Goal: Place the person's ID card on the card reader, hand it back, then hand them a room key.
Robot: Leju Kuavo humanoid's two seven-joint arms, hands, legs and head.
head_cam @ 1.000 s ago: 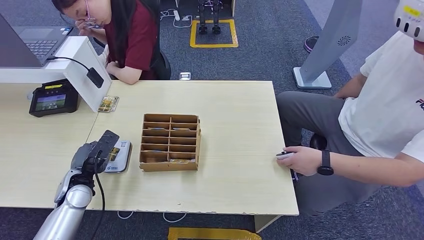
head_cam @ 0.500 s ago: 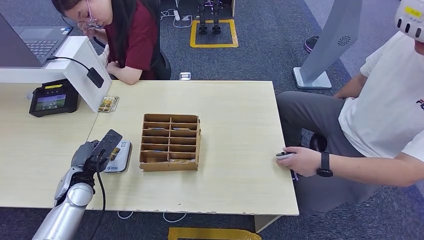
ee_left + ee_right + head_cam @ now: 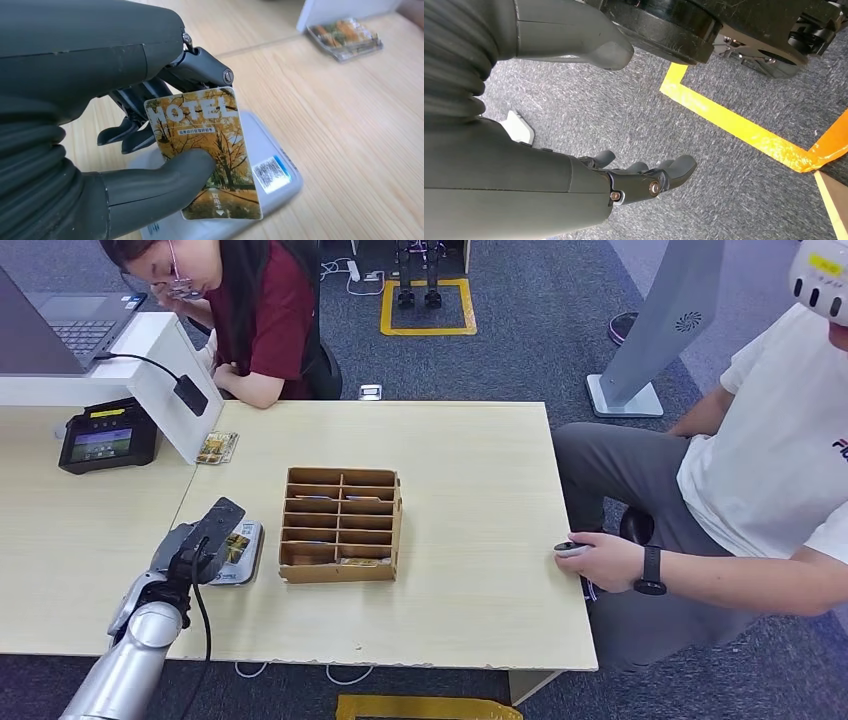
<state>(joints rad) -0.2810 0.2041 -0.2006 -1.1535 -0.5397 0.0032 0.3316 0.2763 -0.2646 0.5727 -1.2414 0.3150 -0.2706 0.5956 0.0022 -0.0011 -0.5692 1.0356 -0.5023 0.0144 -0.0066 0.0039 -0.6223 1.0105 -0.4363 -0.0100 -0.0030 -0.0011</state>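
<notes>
1. Card first: a glossy rectangular card printed with autumn trees and the word HOTEL (image 3: 205, 152) sits pinched between the thick grey thumb and the darker fingers (image 3: 200, 70) of the left hand (image 3: 205, 540), held just above a flat pale-grey card reader with a barcode sticker (image 3: 272, 172) on the light wooden table (image 3: 470, 470).
2. Judging by its print, this looks like a room key, not an ID card; I cannot tell which step is in hand.
3. Grip risk: the thumb covers only a lower part of the card's face, so a quick swing of the arm could let the slick card pivot or slide out onto the reader.
4. Beside the reader stands a brown wooden compartment box (image 3: 340, 525) with more cards in its slots; a sweep of the hand toward it could knock its wall.
5. A seated person in a white shirt has a hand (image 3: 605, 560) resting at the table's far edge, well apart from the card, so any handover needs a long reach.
6. The right hand (image 3: 644, 182) hangs over grey carpet, fingers loosely apart and holding nothing.
</notes>
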